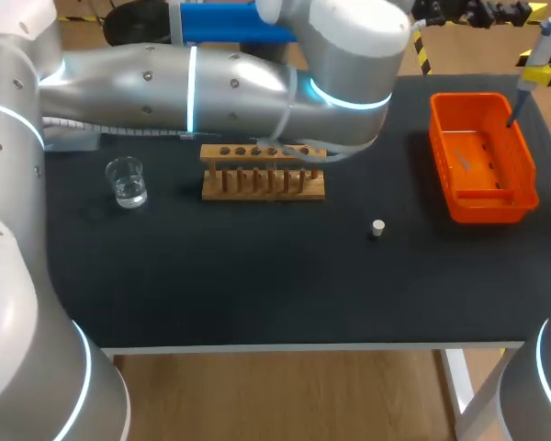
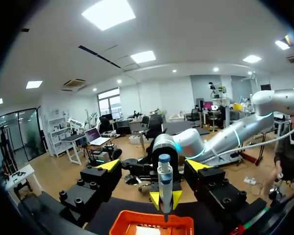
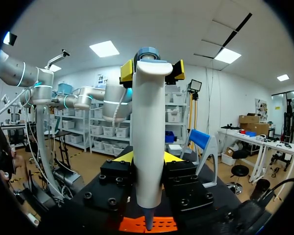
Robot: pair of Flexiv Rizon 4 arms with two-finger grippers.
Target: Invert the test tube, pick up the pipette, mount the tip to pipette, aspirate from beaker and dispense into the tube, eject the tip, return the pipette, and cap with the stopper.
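My right gripper (image 3: 148, 159) is shut on the white pipette (image 3: 148, 142), holding it upright over the orange bin (image 3: 161, 225). In the head view the pipette (image 1: 531, 64) hangs at the far right, its point just above the bin (image 1: 523, 170). Facing it, my left gripper (image 2: 153, 166) stands wide open, its fingers apart on either side of the pipette's blue-grey top (image 2: 164, 169) without touching it. The wooden rack (image 1: 263, 173), the glass beaker (image 1: 126, 181) and the white stopper (image 1: 377, 228) rest on the black table. I cannot make out the test tube in the rack.
My left arm (image 1: 211, 87) stretches across the back of the table, above and behind the rack. The beaker is left of the rack and the stopper in front of it to the right. Black tabletop (image 1: 257, 285) lies bare toward the front edge.
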